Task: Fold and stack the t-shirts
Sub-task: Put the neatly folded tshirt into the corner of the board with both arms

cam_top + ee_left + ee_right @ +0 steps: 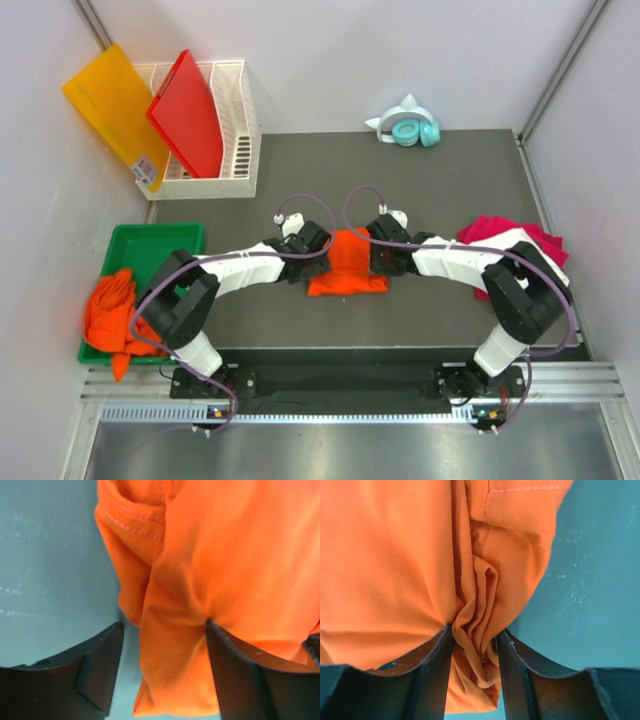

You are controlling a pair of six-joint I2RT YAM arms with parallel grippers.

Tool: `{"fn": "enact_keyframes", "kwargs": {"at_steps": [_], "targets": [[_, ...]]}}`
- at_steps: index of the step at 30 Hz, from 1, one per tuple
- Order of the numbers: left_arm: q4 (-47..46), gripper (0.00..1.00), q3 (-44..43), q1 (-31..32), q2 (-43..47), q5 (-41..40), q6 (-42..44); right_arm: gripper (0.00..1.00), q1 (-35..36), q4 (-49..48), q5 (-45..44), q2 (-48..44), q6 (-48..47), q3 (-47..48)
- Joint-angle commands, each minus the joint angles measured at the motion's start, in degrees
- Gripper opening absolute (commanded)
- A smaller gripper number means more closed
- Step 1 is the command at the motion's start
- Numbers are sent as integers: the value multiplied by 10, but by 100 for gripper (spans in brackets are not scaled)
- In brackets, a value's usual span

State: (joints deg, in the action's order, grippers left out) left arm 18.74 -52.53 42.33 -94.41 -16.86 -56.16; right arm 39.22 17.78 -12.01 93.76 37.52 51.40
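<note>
A bright orange cloth t-shirt [347,268] lies bunched into a rough rectangle at the middle of the dark grey table mat [450,180], with both arms meeting over it. The left gripper [164,625] sits at the shirt's 10 o'clock. Its wrist camera shows the black fingers [100,675] spread wide with a thick fold of orange cloth lying between them. The finger at 3 o'clock presses against the cloth and the one at 9 o'clock stands just clear of it, so this gripper seems to have hold of nothing; the fingers' bases run out of frame. The right gripper [475,630], at the shirt's 2 o'clock, has its jaws drawn in on a narrow crumpled ridge of the same shirt, both pads [437,675] touching the cloth. From above, both sets of fingers are hidden under the wrists and cables. At the table's 8 o'clock a heap of orange t-shirts [112,312] spills over the near rim of a green plastic tray [150,245]; how many lie there cannot be told. At 3 o'clock a magenta-pink t-shirt [485,228] is mostly covered by the right arm. A white slatted basket [243,120] at 11 o'clock holds a flat red plastic board [188,115], with a yellow-orange plastic board [105,95] leaning at its 9 o'clock side. Teal cat-ear headphones [410,130] lie at 1 o'clock.
</note>
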Motion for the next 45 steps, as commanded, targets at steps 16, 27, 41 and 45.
{"fn": "enact_keyframes", "kwargs": {"at_steps": [16, 27, 41, 45], "targets": [[5, 0, 50, 4, -2, -9, -32, 10, -3, 49, -15, -35, -4, -46], [32, 0, 8, 18, 26, -33, 24, 0, -6, 61, -58, -75, -10, -32], [86, 0, -208, 54, 7, -50, 141, 0, -23, 155, -165, -136, -61, 113], [85, 0, -239, 61, -17, -37, 150, 0, -36, 169, -184, -142, -66, 128]]}}
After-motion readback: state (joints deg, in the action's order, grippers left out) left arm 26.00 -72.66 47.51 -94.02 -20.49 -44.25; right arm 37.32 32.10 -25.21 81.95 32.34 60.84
